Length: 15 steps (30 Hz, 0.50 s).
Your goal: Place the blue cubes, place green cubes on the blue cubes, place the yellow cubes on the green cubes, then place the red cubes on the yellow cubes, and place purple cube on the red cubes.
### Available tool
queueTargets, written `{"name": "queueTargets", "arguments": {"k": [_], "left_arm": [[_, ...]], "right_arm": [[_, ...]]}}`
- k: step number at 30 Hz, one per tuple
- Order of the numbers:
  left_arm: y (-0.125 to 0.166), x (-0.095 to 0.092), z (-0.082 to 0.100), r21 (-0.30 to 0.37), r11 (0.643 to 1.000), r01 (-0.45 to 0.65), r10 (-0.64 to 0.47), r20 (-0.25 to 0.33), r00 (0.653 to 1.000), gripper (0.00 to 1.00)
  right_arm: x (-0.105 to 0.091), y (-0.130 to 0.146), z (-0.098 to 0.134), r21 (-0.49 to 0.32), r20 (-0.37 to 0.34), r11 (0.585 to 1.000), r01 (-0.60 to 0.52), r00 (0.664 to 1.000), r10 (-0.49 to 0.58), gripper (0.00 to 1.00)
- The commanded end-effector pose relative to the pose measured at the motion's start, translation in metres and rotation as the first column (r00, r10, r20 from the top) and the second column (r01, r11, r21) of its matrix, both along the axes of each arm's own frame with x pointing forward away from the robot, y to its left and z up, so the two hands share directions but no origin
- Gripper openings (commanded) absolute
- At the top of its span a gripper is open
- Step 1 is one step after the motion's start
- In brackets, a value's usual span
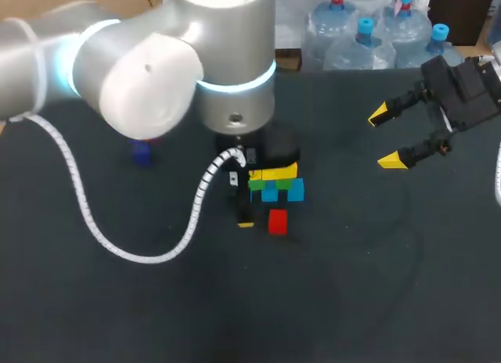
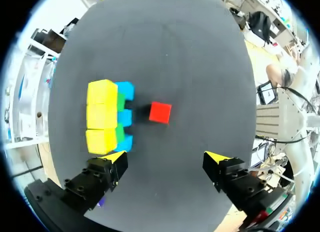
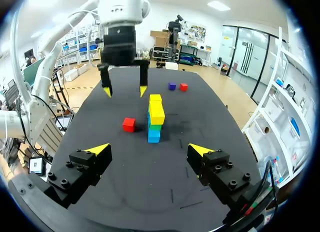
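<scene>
A stack stands mid-table: yellow cubes (image 1: 274,173) on green cubes (image 1: 257,185) on blue cubes (image 1: 272,193). The left wrist view looks down on the yellow cubes (image 2: 102,117), with green (image 2: 120,117) and blue (image 2: 125,117) edges beside them. A loose red cube (image 1: 277,221) lies on the table beside the stack. My left gripper (image 2: 166,158) hangs open and empty to the left of the red cube (image 2: 160,112). My right gripper (image 1: 395,136) stands open and empty, far to the right. A second red cube (image 3: 183,86) and a purple cube (image 3: 172,85) lie far beyond the stack (image 3: 156,117).
My left arm (image 1: 156,66) fills the upper left of the head view and hides part of the table. Its white cable (image 1: 117,246) loops over the mat. A dark blue-looking cube (image 1: 141,152) shows at the left under the arm.
</scene>
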<state>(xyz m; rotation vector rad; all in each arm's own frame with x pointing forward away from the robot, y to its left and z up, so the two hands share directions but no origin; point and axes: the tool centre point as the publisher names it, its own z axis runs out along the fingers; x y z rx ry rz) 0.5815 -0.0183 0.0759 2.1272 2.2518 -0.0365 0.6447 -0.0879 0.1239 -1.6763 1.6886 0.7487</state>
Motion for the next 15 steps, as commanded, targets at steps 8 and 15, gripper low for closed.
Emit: {"name": "queueTargets", "arguments": {"k": [8,15], "left_arm": [[0.065,0.018,0.032,0.008,0.997,-0.072,0.071,0.074,0.995,1.0],[0.091,0.047,0.036,0.008,0.995,-0.103,0.102,0.074,0.992,1.0]], "right_arm": [[0.0,0.0,0.0,0.001,0.001,1.0,0.0,1.0,0.0,1.0],[0.0,0.0,0.0,0.001,0.001,1.0,0.0,1.0,0.0,1.0]]}}
